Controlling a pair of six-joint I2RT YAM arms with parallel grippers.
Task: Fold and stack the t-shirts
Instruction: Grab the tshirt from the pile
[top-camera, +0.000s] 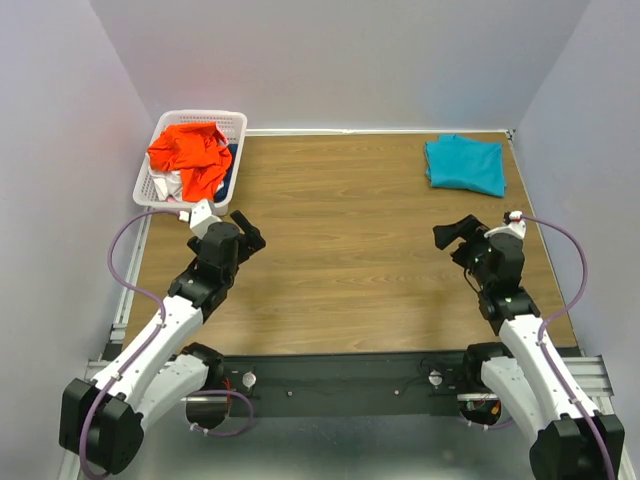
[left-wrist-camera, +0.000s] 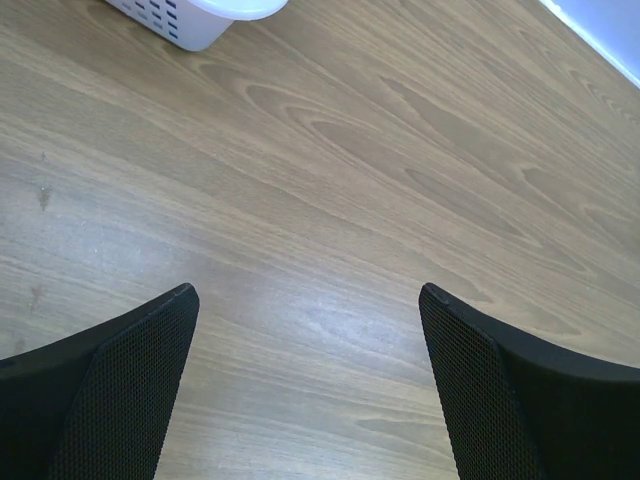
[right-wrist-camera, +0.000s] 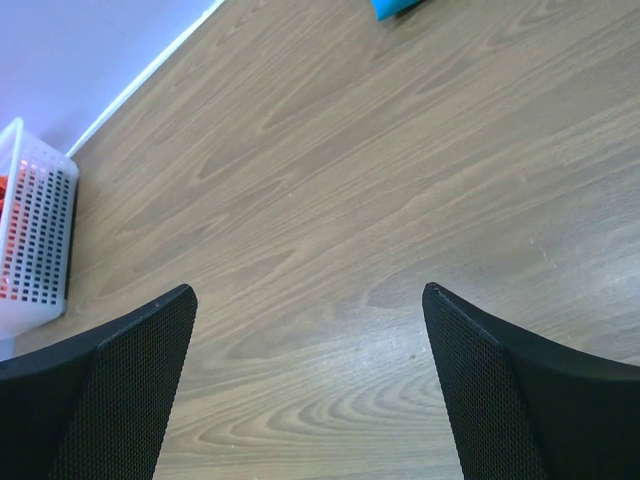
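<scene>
A crumpled orange-red t-shirt (top-camera: 188, 152) lies on top in the white basket (top-camera: 237, 117) at the far left, with white and navy fabric beneath it. A folded teal-blue t-shirt (top-camera: 465, 164) lies at the far right of the table; a corner of it shows in the right wrist view (right-wrist-camera: 398, 6). My left gripper (top-camera: 252, 233) is open and empty over bare wood, just near of the basket. My right gripper (top-camera: 452, 236) is open and empty over bare wood, near of the teal shirt.
The wooden table (top-camera: 340, 230) is enclosed by pale walls at the back and both sides. The basket's corner shows in the left wrist view (left-wrist-camera: 200, 18) and its side in the right wrist view (right-wrist-camera: 35, 235).
</scene>
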